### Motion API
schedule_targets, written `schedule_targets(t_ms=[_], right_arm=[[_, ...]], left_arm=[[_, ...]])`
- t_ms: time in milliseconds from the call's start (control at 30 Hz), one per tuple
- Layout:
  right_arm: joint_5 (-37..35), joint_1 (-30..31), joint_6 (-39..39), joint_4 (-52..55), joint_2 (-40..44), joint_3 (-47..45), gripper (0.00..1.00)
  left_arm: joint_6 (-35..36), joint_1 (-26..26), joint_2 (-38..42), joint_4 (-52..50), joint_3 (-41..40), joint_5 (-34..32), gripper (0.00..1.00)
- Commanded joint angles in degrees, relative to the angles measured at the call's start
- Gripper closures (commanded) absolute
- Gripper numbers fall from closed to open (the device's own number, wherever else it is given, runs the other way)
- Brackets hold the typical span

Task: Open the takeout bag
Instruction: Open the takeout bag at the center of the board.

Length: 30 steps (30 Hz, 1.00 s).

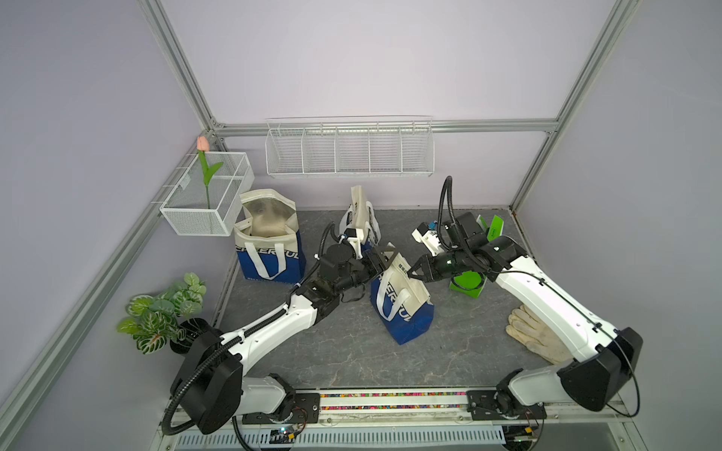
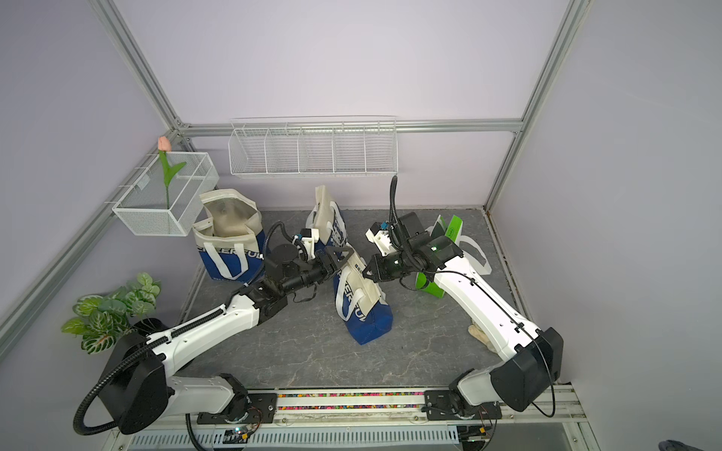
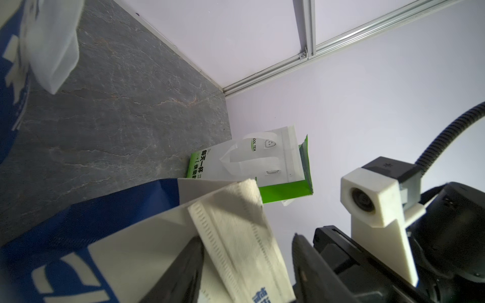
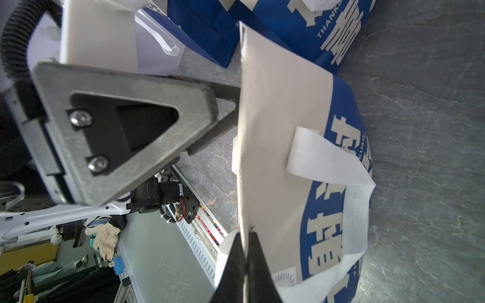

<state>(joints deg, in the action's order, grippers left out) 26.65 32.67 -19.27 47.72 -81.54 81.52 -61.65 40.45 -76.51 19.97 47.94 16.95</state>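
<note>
The takeout bag stands mid-table, its mouth flat. The right gripper, at the bag's 3 o'clock, is clamped on the cream rim, while the left gripper, at 9 o'clock, straddles the rim with jaws apart. This looks like the grasping step: the left should pinch one layer only, then both pull apart.

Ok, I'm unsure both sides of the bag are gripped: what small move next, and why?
Probably close the left tool on the cream rim of the takeout bag: its jaws stand apart astride that fold, while the right tool is shut on the opposite edge.
</note>
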Motion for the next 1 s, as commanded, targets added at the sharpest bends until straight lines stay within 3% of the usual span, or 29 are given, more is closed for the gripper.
schedule_targets(t_ms=[0,167,300,500,600,700,800,967], right_arm=[[2.78,-0.23,0.28,-1.09,0.43,0.43,0.93],[1.83,-0.54,0.54,0.12,0.09,0.66,0.93],[0.44,-0.64,0.81,1.33,-0.11,1.56,0.93],[-0.76,-0.51,1.15,2.96,-0.46,2.84,0.93],[-2.92,-0.33,1.74,4.55,-0.44,3.34,0.93],[-9.38,0.60,3.03,8.11,-0.69,4.59,0.93],[-20.41,3.50,4.47,11.42,-1.12,6.30,0.90],[-34.96,7.32,4.84,10.81,-1.09,6.22,0.82]], left_arm=[[0.83,-0.25,-0.89,8.46,-1.69,0.02,0.54],[0.46,-0.26,-2.79,12.79,-1.61,1.78,0.61],[0.60,-0.28,-3.82,13.04,-0.81,2.83,0.84],[2.84,-0.27,-3.14,8.98,0.85,0.68,1.00],[4.72,-0.28,-1.72,4.14,2.68,-2.02,1.00],[6.41,0.81,2.47,-3.92,4.51,-7.43,1.00],[7.03,2.96,7.05,-11.48,6.80,-10.78,1.00],[2.21,4.86,13.37,-17.07,4.45,-14.06,1.00]])
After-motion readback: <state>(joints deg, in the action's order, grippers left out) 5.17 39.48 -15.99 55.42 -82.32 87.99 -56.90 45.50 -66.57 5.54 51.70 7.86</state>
